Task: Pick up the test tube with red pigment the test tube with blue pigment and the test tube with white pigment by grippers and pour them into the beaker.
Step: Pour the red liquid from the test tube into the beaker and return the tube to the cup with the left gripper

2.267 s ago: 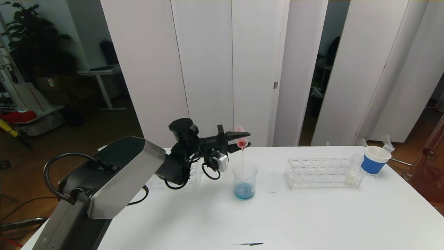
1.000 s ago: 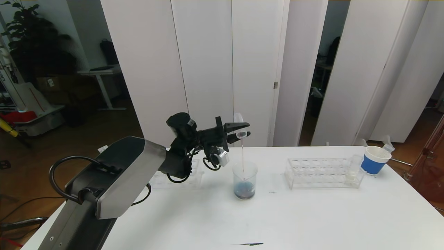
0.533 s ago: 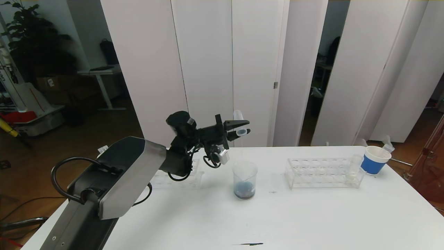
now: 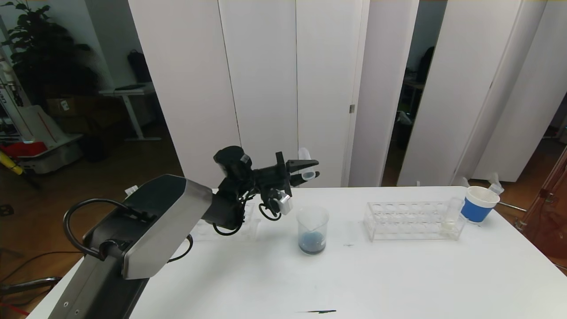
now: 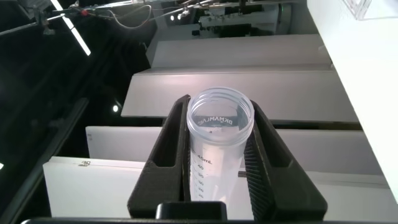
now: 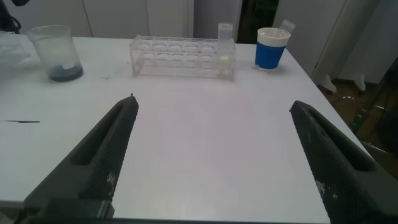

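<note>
My left gripper [image 4: 315,169] is held up above the table, just left of and above the beaker [image 4: 312,230]. It is shut on a clear test tube [image 4: 306,166], which is tilted mouth-down. In the left wrist view this tube [image 5: 221,127] sits between the fingers [image 5: 163,158] and looks empty, with no red pigment inside. A dark bluish liquid fills the beaker's bottom. The test tube with white pigment [image 4: 451,216] stands at the right end of the clear rack [image 4: 409,221]. No test tube with blue pigment is in view. In its wrist view my right gripper [image 6: 212,106] is open over bare table.
A white paper cup with a blue band [image 4: 478,204] stands beyond the rack's right end. A second clear rack [image 4: 250,226] lies behind my left arm, mostly hidden. In the right wrist view, beaker [image 6: 59,53], rack [image 6: 180,56] and cup [image 6: 272,46] stand far off.
The thin red stream from the tube into the beaker has stopped. The beaker's blue liquid has turned dark. My left gripper rose a little and then dipped slightly.
</note>
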You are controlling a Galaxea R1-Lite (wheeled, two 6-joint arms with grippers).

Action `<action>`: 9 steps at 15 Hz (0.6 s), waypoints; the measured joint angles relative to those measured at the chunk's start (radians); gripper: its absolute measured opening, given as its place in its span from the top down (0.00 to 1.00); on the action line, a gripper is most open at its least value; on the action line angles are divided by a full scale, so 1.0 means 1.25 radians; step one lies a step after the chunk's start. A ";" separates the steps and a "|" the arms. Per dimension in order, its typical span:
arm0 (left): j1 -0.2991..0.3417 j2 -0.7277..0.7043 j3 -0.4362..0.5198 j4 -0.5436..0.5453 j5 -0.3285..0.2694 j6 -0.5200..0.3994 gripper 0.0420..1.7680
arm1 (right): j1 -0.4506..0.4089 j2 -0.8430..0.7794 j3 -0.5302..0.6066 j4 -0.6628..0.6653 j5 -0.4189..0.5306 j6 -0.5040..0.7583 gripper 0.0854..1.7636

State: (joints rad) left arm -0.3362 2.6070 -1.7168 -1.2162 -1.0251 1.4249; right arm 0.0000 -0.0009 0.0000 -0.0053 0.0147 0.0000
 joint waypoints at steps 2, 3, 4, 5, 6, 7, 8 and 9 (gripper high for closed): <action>-0.003 -0.014 0.035 0.002 0.002 -0.012 0.69 | 0.000 0.000 0.000 0.000 0.000 0.000 0.01; -0.006 -0.023 0.055 0.002 0.004 -0.022 0.69 | 0.000 0.000 0.000 0.000 0.000 0.000 0.01; -0.007 -0.033 0.076 0.003 0.008 -0.034 0.69 | 0.000 0.000 0.000 0.000 0.000 0.000 0.01; -0.008 -0.046 0.100 0.006 0.013 -0.045 0.69 | 0.000 0.000 0.000 0.000 0.000 0.000 0.01; -0.010 -0.064 0.133 0.015 0.020 -0.061 0.69 | 0.000 0.000 0.000 0.000 0.000 0.000 0.01; -0.012 -0.084 0.163 0.034 0.027 -0.075 0.69 | 0.000 0.000 0.000 0.000 0.000 0.000 0.01; -0.013 -0.105 0.190 0.064 0.036 -0.090 0.69 | 0.000 0.000 0.000 0.000 0.000 0.000 0.01; -0.012 -0.130 0.208 0.107 0.045 -0.109 0.69 | 0.000 0.000 0.000 0.000 0.000 0.000 0.01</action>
State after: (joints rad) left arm -0.3515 2.4447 -1.4570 -1.0823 -0.9694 1.2891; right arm 0.0000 -0.0009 0.0000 -0.0053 0.0147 0.0000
